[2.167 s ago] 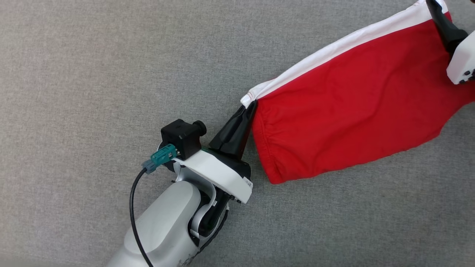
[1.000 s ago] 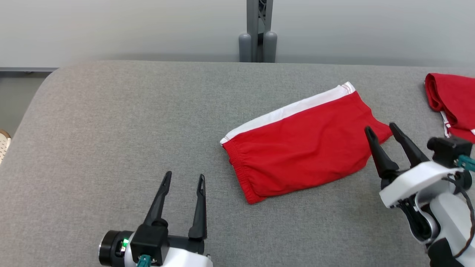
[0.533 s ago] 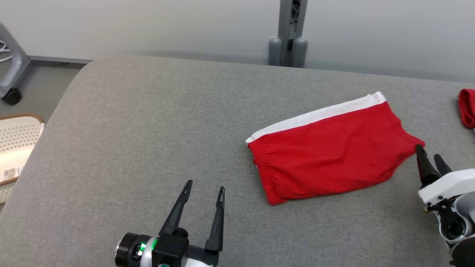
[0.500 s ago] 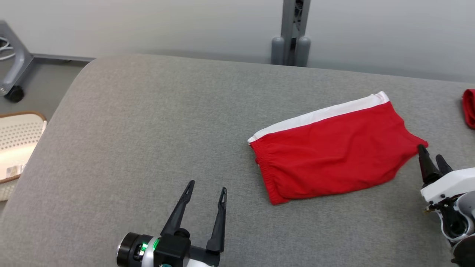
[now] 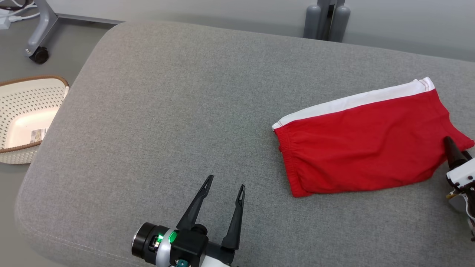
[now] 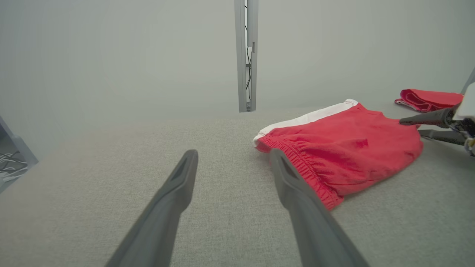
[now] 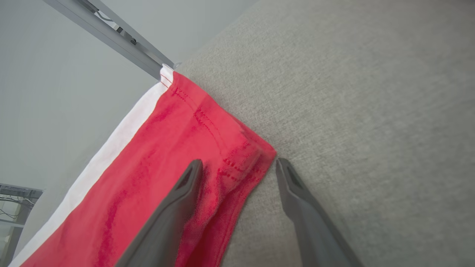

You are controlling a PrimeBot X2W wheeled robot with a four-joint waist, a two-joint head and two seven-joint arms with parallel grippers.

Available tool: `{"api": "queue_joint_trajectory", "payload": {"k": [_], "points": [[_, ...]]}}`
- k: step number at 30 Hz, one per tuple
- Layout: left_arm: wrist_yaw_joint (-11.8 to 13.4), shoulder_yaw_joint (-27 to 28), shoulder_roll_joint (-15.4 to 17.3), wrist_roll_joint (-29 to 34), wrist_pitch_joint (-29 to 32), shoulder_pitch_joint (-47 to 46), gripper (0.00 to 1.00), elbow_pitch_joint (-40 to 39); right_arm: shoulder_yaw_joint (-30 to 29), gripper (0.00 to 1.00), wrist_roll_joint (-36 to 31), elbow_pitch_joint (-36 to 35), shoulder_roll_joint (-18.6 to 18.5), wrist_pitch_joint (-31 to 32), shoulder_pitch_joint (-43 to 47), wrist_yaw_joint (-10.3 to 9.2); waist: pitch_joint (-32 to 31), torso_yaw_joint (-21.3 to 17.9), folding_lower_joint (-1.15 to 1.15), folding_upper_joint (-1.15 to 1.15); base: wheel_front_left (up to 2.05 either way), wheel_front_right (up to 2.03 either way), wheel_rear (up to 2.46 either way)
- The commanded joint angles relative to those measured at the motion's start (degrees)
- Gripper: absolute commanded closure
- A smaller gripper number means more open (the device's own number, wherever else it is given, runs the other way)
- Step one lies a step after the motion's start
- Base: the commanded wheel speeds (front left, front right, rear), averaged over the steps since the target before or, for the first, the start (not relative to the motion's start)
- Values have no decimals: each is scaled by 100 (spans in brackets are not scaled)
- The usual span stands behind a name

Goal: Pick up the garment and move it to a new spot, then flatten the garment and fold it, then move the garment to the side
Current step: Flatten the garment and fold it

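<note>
The garment (image 5: 367, 141) is a pair of red shorts with a white side stripe, lying folded and flat on the right part of the grey padded table (image 5: 167, 111). My left gripper (image 5: 226, 181) stands open near the front edge, to the left of the elastic waistband and apart from it. In the left wrist view the garment (image 6: 345, 144) lies ahead and right of the left gripper (image 6: 233, 154). My right gripper (image 5: 457, 148) is at the garment's right corner. The right wrist view shows the right gripper (image 7: 239, 162) open, with the corner of the garment (image 7: 207, 137) between its fingers, which are not closed on it.
A white perforated basket (image 5: 26, 115) stands on the floor left of the table. A grey post (image 5: 326, 18) rises behind the far edge, and a wheeled stand leg (image 5: 39, 33) is at the far left. Another red cloth (image 6: 430, 99) lies beyond the garment.
The head camera has turned, so everything sits further right in its view. About two seconds ago both grippers were at the garment's ends; now both stand open and the garment lies still.
</note>
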Motion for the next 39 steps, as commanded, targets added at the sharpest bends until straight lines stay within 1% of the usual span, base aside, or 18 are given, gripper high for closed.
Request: {"api": "queue_joint_trajectory", "payload": {"k": [1, 3, 4, 5, 6, 11, 15, 21, 28, 31, 35, 39], "points": [[0, 10, 13, 51, -24, -100, 0, 13, 18, 0, 62, 53, 12, 46, 10, 0, 38, 27, 0, 0, 0, 0, 0], [-19, -2, -2, 67, -24, -132, 0, 33, 62, 54, 52, 100, 14, 11, -2, 0, 66, 36, 0, 0, 0, 0, 0], [-27, -7, -10, 74, -24, -143, 0, 40, 79, 62, 55, 121, 16, 3, -13, -1, 81, 36, 0, 0, 0, 0, 0], [-33, -12, -13, 77, -24, -148, 0, 52, 92, 78, 72, 136, 17, -3, -17, -1, 92, 34, 0, 0, 0, 0, 0], [-43, -17, -15, 72, -24, -150, 0, 64, 105, 100, 80, 141, 18, -13, -24, -1, 102, 29, 0, 0, 0, 0, 0], [-63, -5, -34, 80, -24, -191, 0, 115, 164, 100, 139, 36, 0, -241, 52, -1, 84, -85, 0, 0, 0, 0, 0], [-96, 33, -39, 94, -24, -192, 0, 134, 234, 100, 195, -191, 13, -517, 195, -1, 2, -275, 0, 0, 0, 0, 0], [-126, 136, -39, 132, -24, -156, 0, 119, 376, 100, 375, -654, 9, -800, 502, 0, -79, -701, 0, 0, 0, 0, 0], [-171, 237, -42, 171, -24, -173, 0, 136, 410, 100, 700, -1097, -98, -1013, 971, 0, -136, -1208, 0, 0, 0, 0, 0], [-205, 262, -43, 177, -24, -210, 0, 157, 446, 100, 772, -1216, -161, -1075, 1151, 0, -158, -1370, 0, 0, 0, 0, 0], [-211, 308, -45, 191, -24, -210, 0, 174, 483, 100, 862, -1336, -191, -1123, 1314, 0, -200, -1512, 0, 0, 0, 0, 0], [-239, 314, -49, 182, -24, -198, 0, 199, 559, 100, 806, -1387, -230, -1160, 1346, 0, -230, -1559, 0, 0, 0, 0, 0]]}}
